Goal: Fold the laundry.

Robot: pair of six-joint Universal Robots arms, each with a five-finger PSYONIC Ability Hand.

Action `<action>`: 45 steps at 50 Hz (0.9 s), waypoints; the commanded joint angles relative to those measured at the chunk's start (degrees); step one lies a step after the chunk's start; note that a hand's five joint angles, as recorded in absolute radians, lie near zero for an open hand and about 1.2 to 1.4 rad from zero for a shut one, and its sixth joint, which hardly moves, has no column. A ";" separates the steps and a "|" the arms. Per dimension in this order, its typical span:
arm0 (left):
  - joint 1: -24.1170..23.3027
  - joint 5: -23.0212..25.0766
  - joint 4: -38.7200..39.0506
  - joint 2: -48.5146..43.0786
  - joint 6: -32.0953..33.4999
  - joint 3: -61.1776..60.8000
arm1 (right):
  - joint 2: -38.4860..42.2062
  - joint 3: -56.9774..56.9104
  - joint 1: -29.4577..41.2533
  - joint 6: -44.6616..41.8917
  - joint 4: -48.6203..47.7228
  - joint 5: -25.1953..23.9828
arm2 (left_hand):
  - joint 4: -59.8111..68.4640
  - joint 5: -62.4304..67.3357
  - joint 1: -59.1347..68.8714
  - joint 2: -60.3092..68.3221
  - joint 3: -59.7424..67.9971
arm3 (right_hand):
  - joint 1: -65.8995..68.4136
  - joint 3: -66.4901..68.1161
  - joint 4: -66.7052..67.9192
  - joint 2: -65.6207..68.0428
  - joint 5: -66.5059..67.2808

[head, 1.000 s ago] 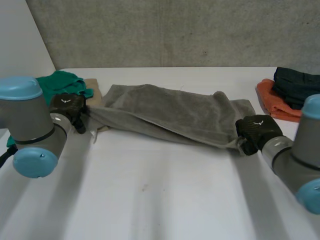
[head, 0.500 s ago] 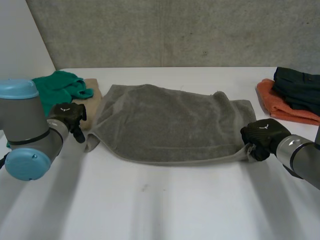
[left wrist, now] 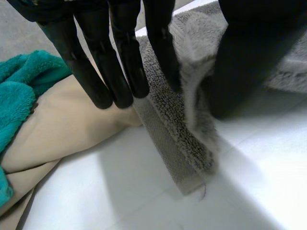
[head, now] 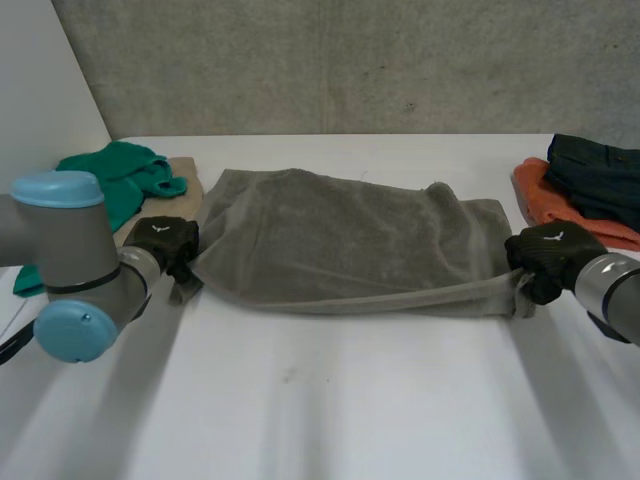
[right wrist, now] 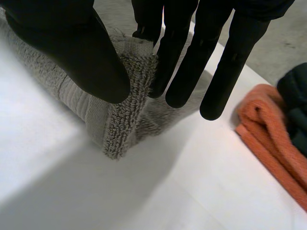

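A: Where's the towel?

B: The grey towel (head: 340, 240) lies spread lengthwise across the middle of the counter (head: 330, 400), toward the far edge. Its near hem sags to the surface in a slack curve between the two hands.

A: Hands?

B: The left robot hand (head: 165, 240) has the near-left corner pinched between thumb and straight fingers. The right robot hand (head: 548, 255) has the near-right corner clamped the same way, thumb on the terry. Both grips are on the very corner, with not much cloth in them.

A: So the step is a fold?

B: Looks like it: near hem carried over to the far hem. To do it well, raise both corners level, hold the hem tight so the middle doesn't sag, and land corner on corner. The grips are thin, so I'd go slowly or a corner could slip.

A: Clutter?

B: A beige cloth (head: 185, 175) lies just beside the left corner with a green cloth (head: 115, 175) behind it. An orange cloth (head: 555, 205) under a dark cloth (head: 595, 170) sits at the right edge. I'd steer clear of both piles.
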 commanded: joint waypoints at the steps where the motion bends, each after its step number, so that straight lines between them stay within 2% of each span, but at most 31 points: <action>1: -0.96 -6.73 -0.49 -0.31 6.92 1.83 | -3.05 -1.24 -3.16 -1.56 3.19 -0.93 | 25.26 25.66 21.64 24.21 24.43 | 16.94 12.11 11.34 12.73 12.06; 4: -1.57 -7.09 -0.58 2.42 11.15 -0.98 | -4.46 -2.12 -4.83 -5.59 7.48 -2.68 | 25.26 25.66 21.64 24.21 24.43 | 16.94 12.11 11.34 12.73 12.06; 7: -3.07 -5.34 -0.75 7.86 17.65 -7.13 | -4.90 -2.82 -6.50 -9.91 12.58 -4.79 | 25.26 25.66 21.64 24.21 24.43 | 16.94 12.11 11.34 12.73 12.06; 10: -5.44 -4.72 -1.45 14.10 26.17 -13.72 | -4.82 -4.32 -8.44 -18.60 22.59 -6.47 | 25.26 25.66 21.64 24.21 24.43 | 16.94 12.11 11.34 12.73 12.06; 12: -7.10 -5.85 -2.94 17.96 32.75 -18.10 | -4.47 -5.11 -9.49 -25.95 30.13 -6.39 | 25.26 25.66 21.64 24.21 24.43 | 16.94 12.11 11.34 12.73 12.06; 16: -9.65 -9.27 -7.68 22.19 40.32 -23.74 | -3.41 -5.29 -11.16 -39.32 40.78 -4.90 | 25.26 25.66 21.64 24.21 24.43 | 16.94 12.11 11.34 12.73 12.06; 18: -10.97 -10.60 -10.06 23.17 41.83 -24.89 | -3.15 -5.46 -11.34 -43.13 42.39 -4.10 | 25.26 25.66 21.64 24.21 24.43 | 16.94 12.11 11.34 12.73 12.06; 23: -15.54 -13.33 -16.12 23.88 39.66 -21.93 | -1.92 -6.77 -10.47 -42.36 39.42 -2.52 | 25.26 25.66 21.64 24.21 24.43 | 16.94 12.11 11.34 12.73 12.06; 29: -16.17 -14.82 -17.80 19.66 36.57 -13.84 | 0.89 -9.59 -9.32 -40.07 34.85 -0.94 | 25.26 25.66 21.64 24.21 24.43 | 16.94 12.11 11.34 12.73 12.06; 32: -16.17 -14.13 -17.28 16.15 36.13 -7.78 | 3.70 -12.84 -8.36 -37.88 29.76 -0.85 | 25.26 25.66 21.64 24.21 24.43 | 16.94 12.11 11.34 12.73 12.06; 39: -14.15 -6.93 -7.46 5.27 36.74 8.64 | 11.25 -20.13 -6.16 -27.26 13.34 0.46 | 25.26 25.66 21.64 24.21 24.43 | 16.94 12.11 11.34 12.73 12.06; 45: -12.74 -5.33 -2.25 -6.34 39.20 23.59 | 16.01 -23.83 -4.58 -21.62 1.19 1.17 | 25.26 25.66 21.64 24.21 24.43 | 16.94 12.11 11.34 12.73 12.06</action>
